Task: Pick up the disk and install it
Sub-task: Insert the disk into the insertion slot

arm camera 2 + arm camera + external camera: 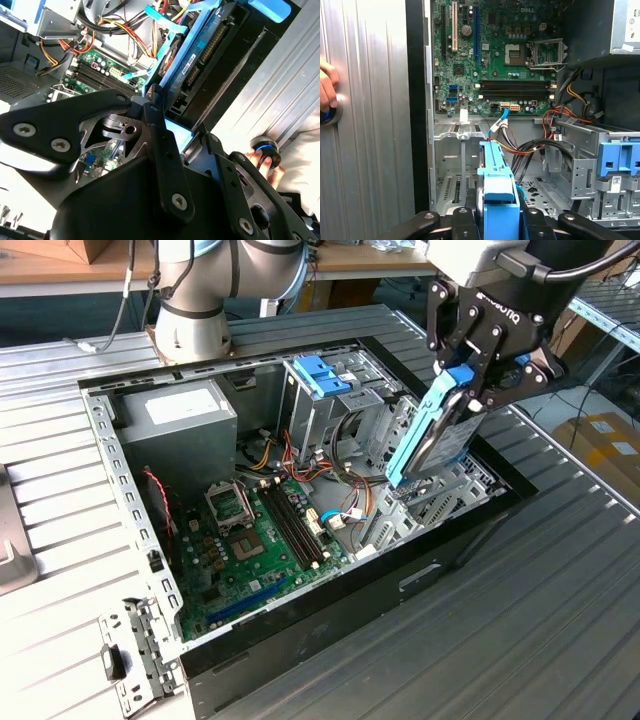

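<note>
The black end effector (pixel 468 380) is clamped on the upper end of the disk (pixel 438 436), its fingers pressing the bright blue rails from both sides. The disk hangs tilted, its lower end dipping into the open computer case (pixel 330 632) at the exterior view's right, just beside the drive cage (pixel 345 415) that carries a blue clip (pixel 320 375); whether it touches the case metal cannot be told. The case lies on its side on a ribbed metal surface (pixel 560 620), with the green motherboard (pixel 255 540) and the grey power supply (pixel 175 420) exposed inside. In the second wrist view a person's hand (pixel 260 162) rests against a round knob (pixel 265 148) on the surface, outside the case.
</note>
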